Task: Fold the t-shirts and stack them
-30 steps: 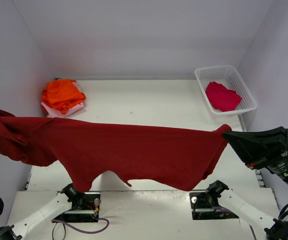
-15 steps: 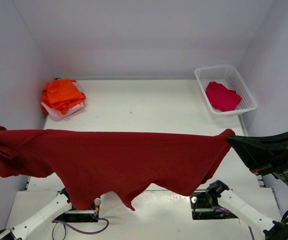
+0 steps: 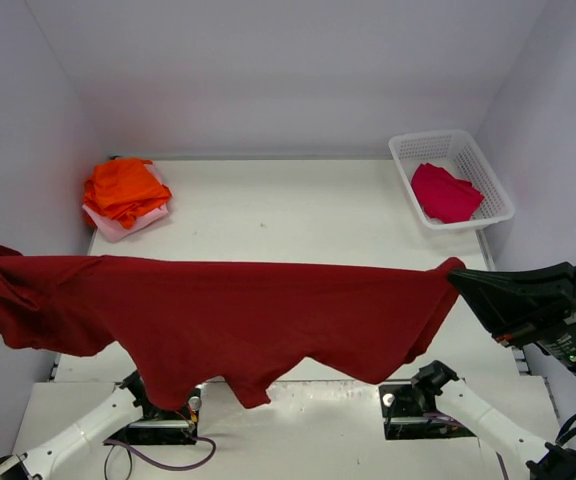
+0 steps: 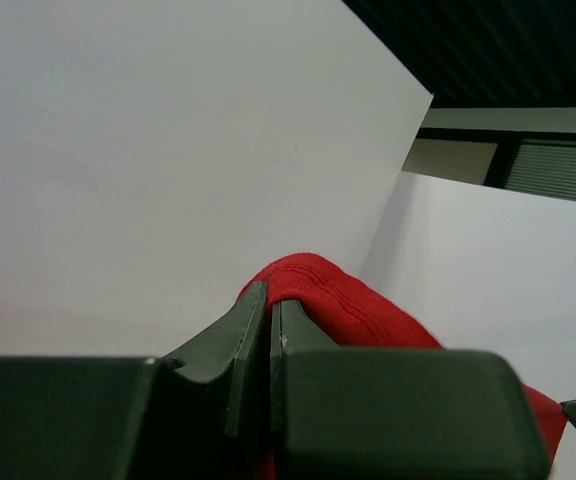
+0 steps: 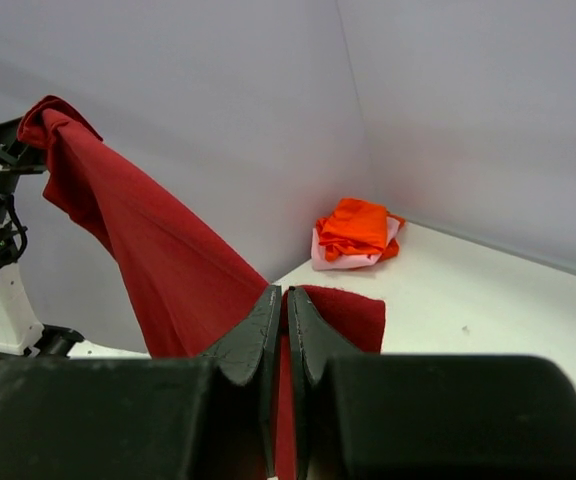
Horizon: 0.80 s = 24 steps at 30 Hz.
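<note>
Both pinches catch only a thin edge of the large dark red cloth t-shirt [image 3: 248, 310], so pulling the arms further apart could tear it free and drop one side onto the white table [image 3: 298, 210]. The left gripper [image 4: 270, 300] is clamped on the shirt's bunched end and the right gripper [image 5: 283, 293] on the opposite corner. The shirt hangs stretched between them in the air, its loose lower edge sagging below both.

Left end effector [image 4: 269, 300] and dark red t-shirt [image 3: 248, 310] tip off overhead view
</note>
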Available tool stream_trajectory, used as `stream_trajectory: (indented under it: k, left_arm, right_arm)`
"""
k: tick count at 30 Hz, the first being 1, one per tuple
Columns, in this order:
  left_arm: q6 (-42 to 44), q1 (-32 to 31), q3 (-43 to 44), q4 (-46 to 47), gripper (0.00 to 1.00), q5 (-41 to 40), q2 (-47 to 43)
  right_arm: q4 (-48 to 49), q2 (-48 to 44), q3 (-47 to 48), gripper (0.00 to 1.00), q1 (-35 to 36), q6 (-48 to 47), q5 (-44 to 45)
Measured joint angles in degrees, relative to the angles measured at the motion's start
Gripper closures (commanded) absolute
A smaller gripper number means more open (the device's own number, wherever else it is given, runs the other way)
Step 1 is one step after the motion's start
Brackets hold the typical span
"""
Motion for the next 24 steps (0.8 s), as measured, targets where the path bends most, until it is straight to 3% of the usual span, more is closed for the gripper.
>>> stream_trajectory:
  k: [10, 24]
  left_arm:
    - [3.72, -6.10, -10.19, 5.97, 1.00, -9.51, 2.36]
    - [8.90, -7.39, -18.97, 12.41, 1.00, -17.18, 19.63]
  right_arm:
    - [-0.07, 0.22, -6.73, 1.00, -0.02, -0.44, 4.42]
    - [1.20, 8.22, -17.97, 1.00, -0.28, -2.03, 12.02]
